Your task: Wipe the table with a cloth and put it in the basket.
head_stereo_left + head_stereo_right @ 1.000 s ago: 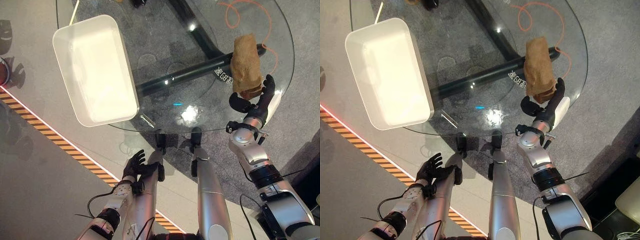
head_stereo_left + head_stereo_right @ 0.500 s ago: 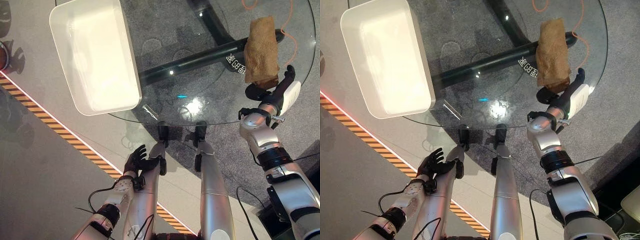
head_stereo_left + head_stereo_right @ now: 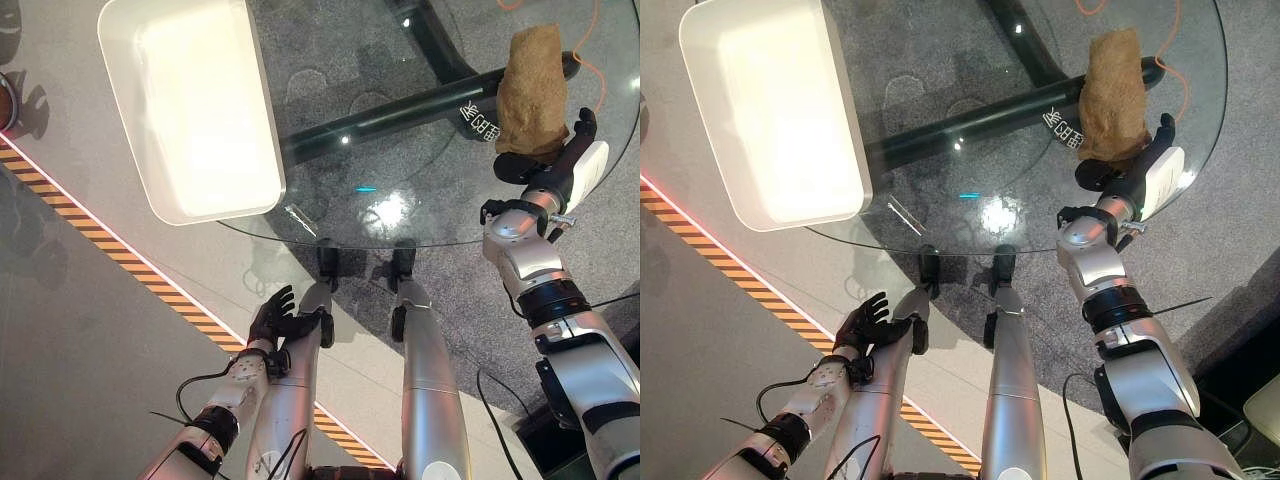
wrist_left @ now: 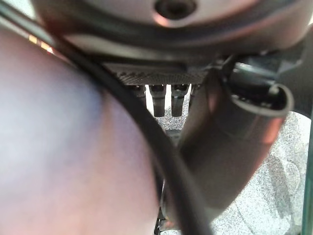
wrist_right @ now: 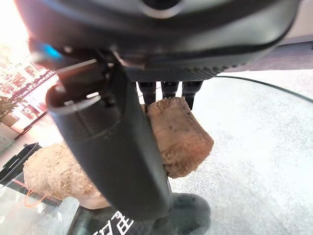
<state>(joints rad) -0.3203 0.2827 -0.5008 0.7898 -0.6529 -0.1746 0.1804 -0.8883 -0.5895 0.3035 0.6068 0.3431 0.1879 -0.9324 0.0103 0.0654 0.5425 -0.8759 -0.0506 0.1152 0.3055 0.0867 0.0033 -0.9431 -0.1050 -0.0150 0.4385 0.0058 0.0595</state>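
The white basket [image 3: 190, 110] sits at the far left, overhanging the left edge of the round glass table [image 3: 400, 190]: a smooth, rounded-cornered rectangular tub, glossy and empty. The table top is clear glass with bright glints, a dark tubular base showing through it. Low at the near left, beside the robot and off the table, the left hand [image 3: 272, 322] hangs idle with its fingers loosely spread and holding nothing.

At the far right the brown cloth [image 3: 532, 90] lies on the glass near the edge, a folded, nubbly, towel-like oblong. The right hand [image 3: 1132, 172] has come up to its near end; a second ago it was just short of the cloth, and now the wrist view shows the thumb under the fold and the fingers [image 5: 166, 90] over it, not yet clamped on the cloth. The whole view has also shifted, so the camera moved. My judgement: the grasp is not yet made, wiping has not begun, and the basket lies well apart across the table
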